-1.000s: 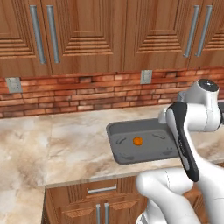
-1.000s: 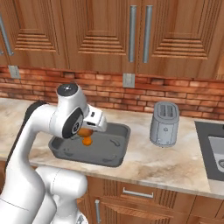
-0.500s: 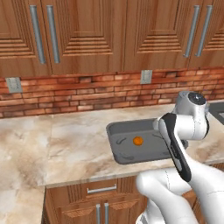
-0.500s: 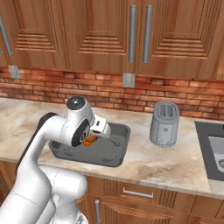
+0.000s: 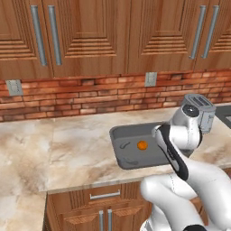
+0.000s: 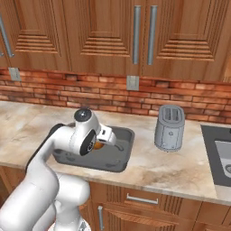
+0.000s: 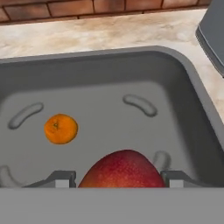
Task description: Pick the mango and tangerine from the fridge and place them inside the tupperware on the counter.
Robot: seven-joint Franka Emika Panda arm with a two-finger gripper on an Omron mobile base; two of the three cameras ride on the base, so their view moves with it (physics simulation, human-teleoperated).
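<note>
Placement is nearly finished: the red-orange egg-shaped mango (image 7: 122,168) is gripped by the hand (image 7: 119,178) low over the shallow dark grey tupperware (image 7: 199,94) on the beige marbled tabletop (image 5: 67,149), ready for release beside the small round bright orange tangerine (image 7: 61,128) already lying inside.

You see the tupperware (image 7: 199,100), a shallow dark grey rectangular tray with rounded corners and raised ridges on its floor, sitting flat on the beige marbled counter (image 5: 67,153) near the counter's front edge, its long side running along that edge. The tangerine (image 7: 61,128), small, round and bright orange, rests on the tray floor toward its left half in the hand view, apart from the walls. The mango (image 7: 122,172), red shading to orange-yellow and egg-shaped, sits between the two fingertips of the gripper (image 7: 119,178) over the tray, well apart from the tangerine.
</note>
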